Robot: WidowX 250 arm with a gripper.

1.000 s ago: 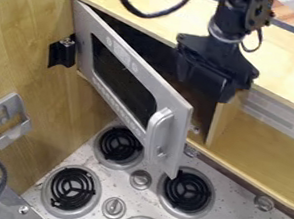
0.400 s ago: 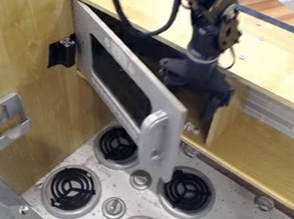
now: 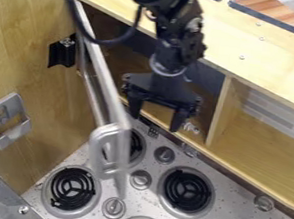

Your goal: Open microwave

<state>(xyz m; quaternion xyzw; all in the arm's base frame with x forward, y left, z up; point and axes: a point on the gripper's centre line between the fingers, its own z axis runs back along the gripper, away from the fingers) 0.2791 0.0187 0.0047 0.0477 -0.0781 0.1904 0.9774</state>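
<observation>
We see smooth, pale wood with visible grain on the side panel (image 3: 21, 56) and the cabinet top (image 3: 270, 58). The microwave door (image 3: 105, 71) and its handle (image 3: 95, 148) look like smooth, silvery plastic or metal; we cannot tell which. We find speckled, metallic-looking stove top (image 3: 161, 154), matt black burner coils (image 3: 187, 191) and, on the hand (image 3: 154, 122), dark, matt plastic.
</observation>
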